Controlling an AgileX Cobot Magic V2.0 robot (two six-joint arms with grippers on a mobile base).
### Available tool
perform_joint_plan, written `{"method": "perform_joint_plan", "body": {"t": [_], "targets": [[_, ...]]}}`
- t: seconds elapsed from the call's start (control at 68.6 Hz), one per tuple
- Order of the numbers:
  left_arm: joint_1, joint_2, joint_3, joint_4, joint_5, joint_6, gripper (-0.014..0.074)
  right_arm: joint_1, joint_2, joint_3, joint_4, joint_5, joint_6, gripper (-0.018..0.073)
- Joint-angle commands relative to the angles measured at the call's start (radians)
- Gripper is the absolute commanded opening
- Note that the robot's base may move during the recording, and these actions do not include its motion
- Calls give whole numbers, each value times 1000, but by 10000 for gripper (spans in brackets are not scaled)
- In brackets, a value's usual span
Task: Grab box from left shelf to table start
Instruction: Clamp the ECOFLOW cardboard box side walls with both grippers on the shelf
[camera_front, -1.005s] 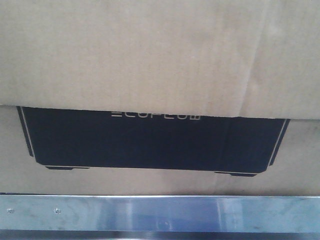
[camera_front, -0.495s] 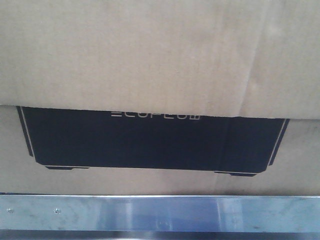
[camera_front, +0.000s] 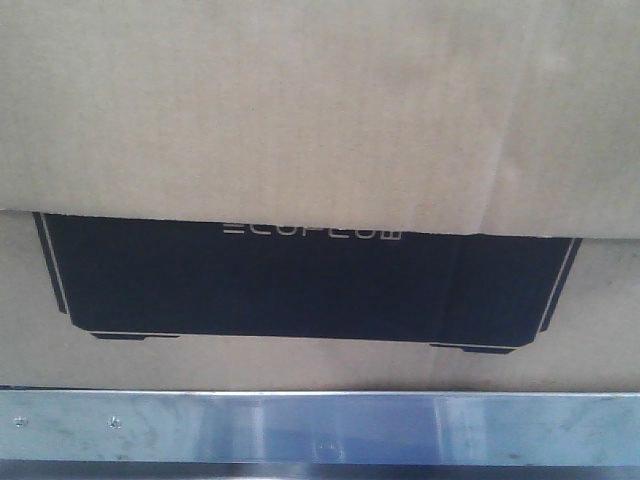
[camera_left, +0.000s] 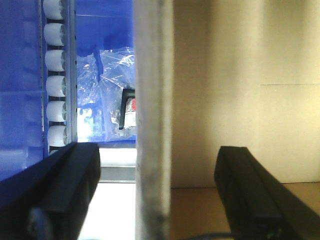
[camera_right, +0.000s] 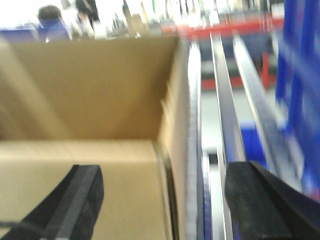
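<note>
The box (camera_front: 300, 110) fills the front view: brown cardboard with a black "ECOFLOW" panel (camera_front: 300, 280). It sits just behind the left shelf's silvery front bar (camera_front: 150, 425). In the left wrist view my left gripper (camera_left: 157, 155) is open, its dark fingers (camera_left: 75, 190) on either side of the box's upright wall edge (camera_left: 152, 100), without touching it. In the blurred right wrist view my right gripper (camera_right: 165, 172) is open too. It straddles the box's right wall (camera_right: 172, 130), one finger inside the box and one outside. The table is out of view.
A blue rack with white rollers (camera_left: 55, 85) and clear plastic bags (camera_left: 110, 85) stands left of the box. Metal rails (camera_right: 225, 110) and blue and red shelving (camera_right: 295, 75) run along the box's right side.
</note>
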Motion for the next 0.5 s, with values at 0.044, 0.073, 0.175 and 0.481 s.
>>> {"method": "perform_joint_plan", "body": {"t": [0.044,0.073,0.175,0.481], "targets": [[-7,-24,-32,15,-39,-12,389,-2,85,-163,-3,8,-44,585],[-7,-24,-32,15,-39,-12,389,-2,122,-193,-4,32,-47,579],[-7,-24,-32,15,-37,-12,389,-2,286,-336,-4,148,-47,552],[-7,-24,-32,15,-25,-12,389,-2,768,-692,-74,406,-35,550]]}}
